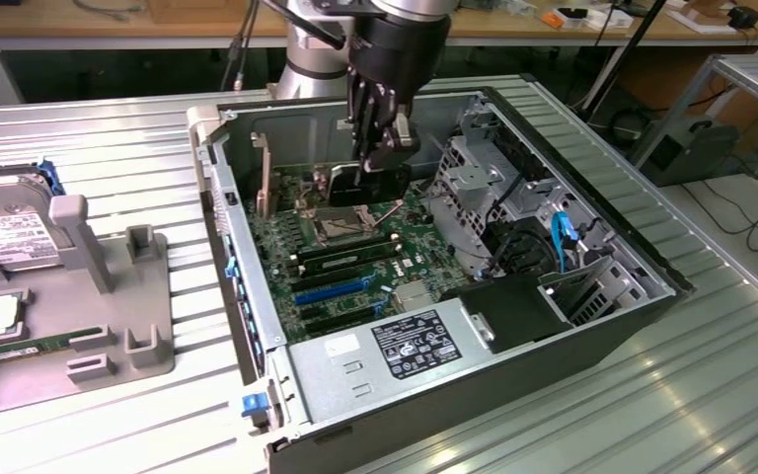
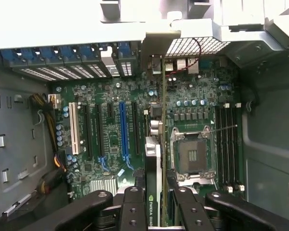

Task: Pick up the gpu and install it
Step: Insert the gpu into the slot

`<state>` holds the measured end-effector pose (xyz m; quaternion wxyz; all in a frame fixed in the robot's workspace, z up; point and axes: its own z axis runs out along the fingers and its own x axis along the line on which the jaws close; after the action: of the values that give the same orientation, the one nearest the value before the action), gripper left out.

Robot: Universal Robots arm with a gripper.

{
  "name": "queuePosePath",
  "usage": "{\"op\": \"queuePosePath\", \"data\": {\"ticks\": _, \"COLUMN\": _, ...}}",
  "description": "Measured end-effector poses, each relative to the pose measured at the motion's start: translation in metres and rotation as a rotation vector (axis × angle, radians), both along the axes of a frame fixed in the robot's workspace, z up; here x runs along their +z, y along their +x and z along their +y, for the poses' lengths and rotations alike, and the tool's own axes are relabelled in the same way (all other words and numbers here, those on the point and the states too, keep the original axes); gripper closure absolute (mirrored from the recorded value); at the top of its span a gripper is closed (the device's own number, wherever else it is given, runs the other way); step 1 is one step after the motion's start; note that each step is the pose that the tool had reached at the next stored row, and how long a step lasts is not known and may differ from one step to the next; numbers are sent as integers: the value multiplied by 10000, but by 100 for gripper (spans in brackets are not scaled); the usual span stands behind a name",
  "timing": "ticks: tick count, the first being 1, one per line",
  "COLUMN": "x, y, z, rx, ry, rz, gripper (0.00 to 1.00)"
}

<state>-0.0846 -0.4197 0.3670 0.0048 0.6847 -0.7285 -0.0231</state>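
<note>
Presently the gpu (image 2: 154,159) is held edge-down by the claw (image 2: 156,195), clenched on it inside the computer case (image 1: 217,227), above the motherboard (image 2: 111,94). It is best kept upright, parallel to the blue slot (image 2: 123,127), and pressed down evenly.

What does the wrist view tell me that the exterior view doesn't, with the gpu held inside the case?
Wrist view: a look straight along the gpu edge-on, its NVIDIA label readable, the card running parallel to the white slot and the other expansion slots.
Exterior view: the open case as a whole, the power supply, and the hard drive on the grey fixture at the exterior view's left.
Both: the jaws shut on the gpu above the motherboard, near the CPU socket.
</note>
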Motion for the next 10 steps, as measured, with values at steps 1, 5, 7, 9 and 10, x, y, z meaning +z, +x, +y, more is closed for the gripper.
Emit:
{"op": "queuePosePath", "data": {"ticks": 1, "x": -17, "y": 0, "z": 0, "rx": 0, "ry": 0, "rz": 0, "gripper": 73}}
{"op": "queuePosePath", "data": {"ticks": 5, "x": -92, "y": 0, "z": 0, "rx": 0, "ry": 0, "rz": 0, "gripper": 73}}
{"op": "queuePosePath", "data": {"ticks": 7, "x": -112, "y": 1, "z": -7, "rx": 1, "ry": -2, "rz": 0, "gripper": 73}}
{"op": "queuePosePath", "data": {"ticks": 9, "x": -121, "y": 2, "z": -15, "rx": 2, "ry": 0, "rz": 0, "gripper": 73}}
{"op": "queuePosePath", "data": {"ticks": 10, "x": -127, "y": 4, "z": -21, "rx": 15, "ry": -1, "rz": 0, "gripper": 73}}
